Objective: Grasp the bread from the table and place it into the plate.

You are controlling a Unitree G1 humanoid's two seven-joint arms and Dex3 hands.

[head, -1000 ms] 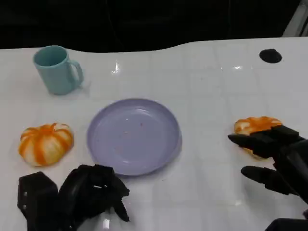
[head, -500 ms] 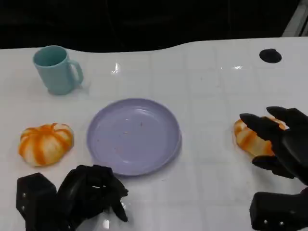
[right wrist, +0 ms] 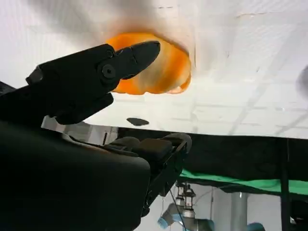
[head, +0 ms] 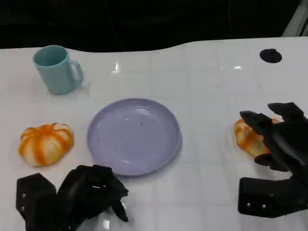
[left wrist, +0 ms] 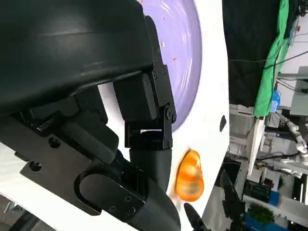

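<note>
Right hand (head: pixel 278 142), fingers spread, reaches over the glossy orange-and-cream striped bread (head: pixel 248 137) at the lilac plate's (head: pixel 134 135) three o'clock.

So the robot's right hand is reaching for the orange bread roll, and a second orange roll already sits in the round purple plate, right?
Not quite. The round purple plate holds nothing: in the head view the second orange striped bread roll lies on the white table, apart from the plate on its left-hand side. The rest is right: the right hand is reaching over the other orange bread roll.
</note>
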